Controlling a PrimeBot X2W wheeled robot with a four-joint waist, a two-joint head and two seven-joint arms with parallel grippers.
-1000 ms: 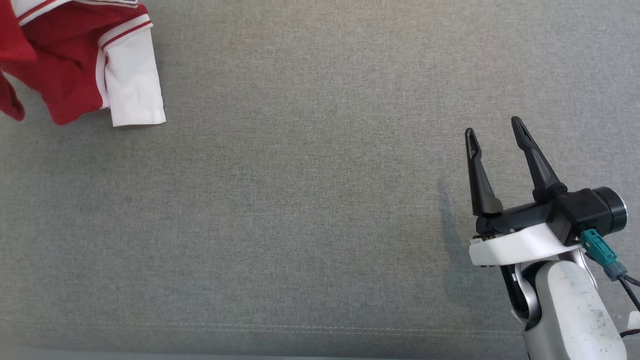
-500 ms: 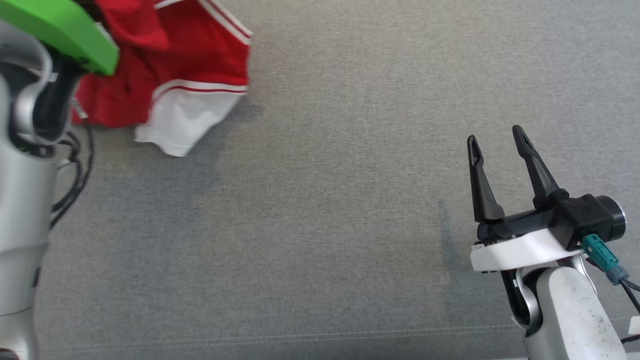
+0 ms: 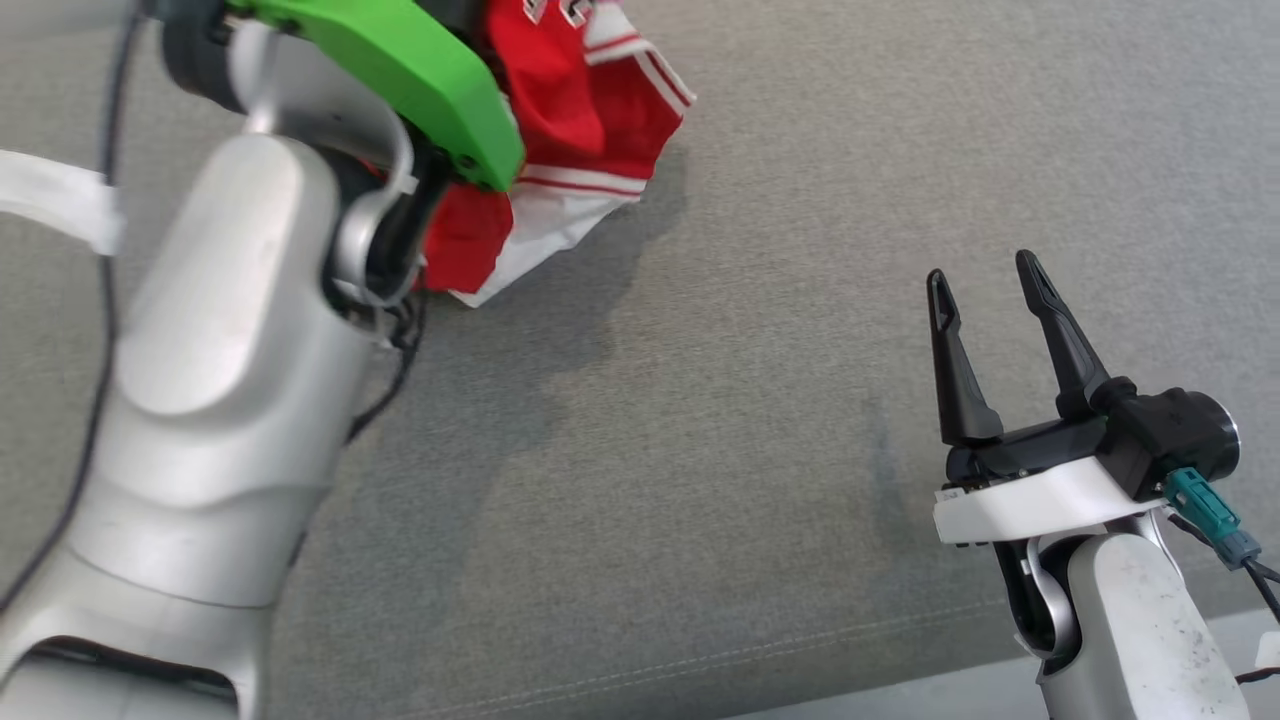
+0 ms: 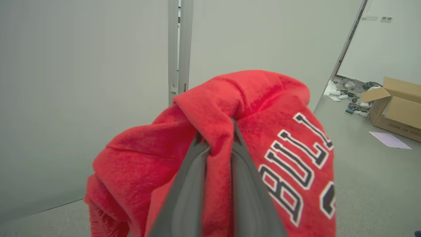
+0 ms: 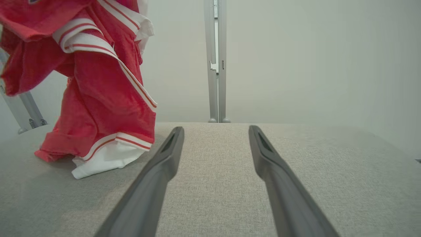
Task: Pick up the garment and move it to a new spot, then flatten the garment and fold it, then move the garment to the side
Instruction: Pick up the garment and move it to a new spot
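The garment (image 3: 585, 110) is a red jersey with white trim and dark lettering. It hangs bunched at the top of the head view, beside my left arm's green wrist part (image 3: 400, 70). In the left wrist view my left gripper (image 4: 217, 133) is shut on a fold of the garment (image 4: 269, 105), which drapes over both fingers. The right wrist view shows the garment (image 5: 98, 98) hanging at the left, its white hem touching the table. My right gripper (image 3: 985, 285) stands open at the lower right, well apart from the cloth, with nothing between its fingers (image 5: 215, 130).
A grey fabric-covered table (image 3: 720, 400) lies under everything, with its front edge (image 3: 1000, 675) near the bottom right. A metal post (image 5: 215, 59) rises behind the table's far edge. On the floor far off stands a cardboard box (image 4: 394, 105).
My left arm has swung into the head view from the left, carrying the garment to the right. The right gripper has stayed open and almost still.
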